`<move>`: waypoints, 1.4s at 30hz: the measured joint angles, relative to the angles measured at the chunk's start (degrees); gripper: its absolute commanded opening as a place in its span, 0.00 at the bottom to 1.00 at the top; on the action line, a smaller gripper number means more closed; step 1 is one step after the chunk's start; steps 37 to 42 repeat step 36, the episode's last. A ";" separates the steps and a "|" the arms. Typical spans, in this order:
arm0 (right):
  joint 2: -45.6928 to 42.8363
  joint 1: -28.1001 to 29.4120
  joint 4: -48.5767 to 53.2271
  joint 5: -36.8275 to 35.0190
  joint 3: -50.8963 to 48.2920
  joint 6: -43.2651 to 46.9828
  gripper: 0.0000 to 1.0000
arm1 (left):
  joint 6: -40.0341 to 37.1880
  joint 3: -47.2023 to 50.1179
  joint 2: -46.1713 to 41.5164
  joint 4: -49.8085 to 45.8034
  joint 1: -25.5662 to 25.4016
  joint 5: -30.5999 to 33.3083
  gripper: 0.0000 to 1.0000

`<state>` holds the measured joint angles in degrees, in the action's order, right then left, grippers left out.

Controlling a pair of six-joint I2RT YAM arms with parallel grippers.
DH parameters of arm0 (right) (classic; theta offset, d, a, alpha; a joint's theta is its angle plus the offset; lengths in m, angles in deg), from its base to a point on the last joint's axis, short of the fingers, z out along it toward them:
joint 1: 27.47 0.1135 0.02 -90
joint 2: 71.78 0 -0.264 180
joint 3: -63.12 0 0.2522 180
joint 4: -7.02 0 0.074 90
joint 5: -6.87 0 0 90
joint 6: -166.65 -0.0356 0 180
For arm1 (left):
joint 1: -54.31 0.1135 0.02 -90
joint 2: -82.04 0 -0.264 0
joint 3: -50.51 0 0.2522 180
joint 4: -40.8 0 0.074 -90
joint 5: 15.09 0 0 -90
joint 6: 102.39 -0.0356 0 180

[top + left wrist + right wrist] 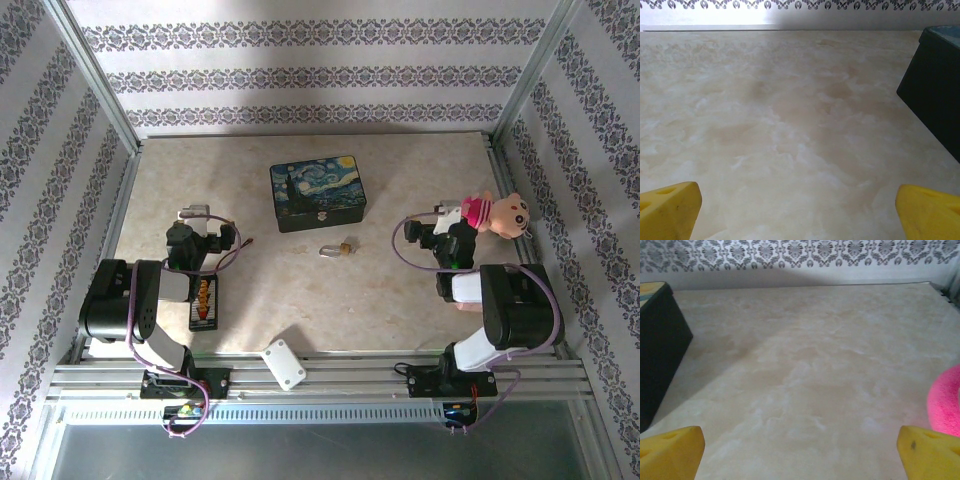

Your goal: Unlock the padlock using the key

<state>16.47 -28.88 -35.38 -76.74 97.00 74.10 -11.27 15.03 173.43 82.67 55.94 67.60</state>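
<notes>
The padlock point(338, 248) lies loose on the worktop point(400, 320)
It rests just in front of the starry-night box point(318, 192), the key point(247, 242) near the left gripper point(800, 212); left gripper and right gripper point(800, 452) both stand spread wide.

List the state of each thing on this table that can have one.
left gripper: open, empty
right gripper: open, empty
painted box: lid closed
padlock: lying flat, no key inserted; locked or not, too small to tell
key: lying loose, apart from padlock

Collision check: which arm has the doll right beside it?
The right arm: pink doll beside its wrist. The left arm has the striped bar by it.
</notes>
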 measured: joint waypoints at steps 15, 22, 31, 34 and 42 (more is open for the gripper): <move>0.00 0.00 0.26 2.10 0.00 -0.02 0.98 | -0.13 0.00 0.00 0.00 0.00 0.00 0.99; 0.00 0.00 0.28 2.10 0.00 -0.02 0.98 | -0.31 0.00 0.00 0.00 0.00 0.00 0.99; 0.00 0.00 0.26 2.10 0.00 -0.02 0.98 | -0.50 0.00 0.00 -0.02 0.00 0.00 0.99; 0.00 0.00 0.26 2.10 0.00 -0.02 0.98 | -0.52 0.00 0.00 -0.02 0.00 0.00 0.99; 0.00 0.00 0.28 2.10 0.00 -0.02 0.98 | -0.52 0.00 0.00 -0.02 0.00 0.00 0.99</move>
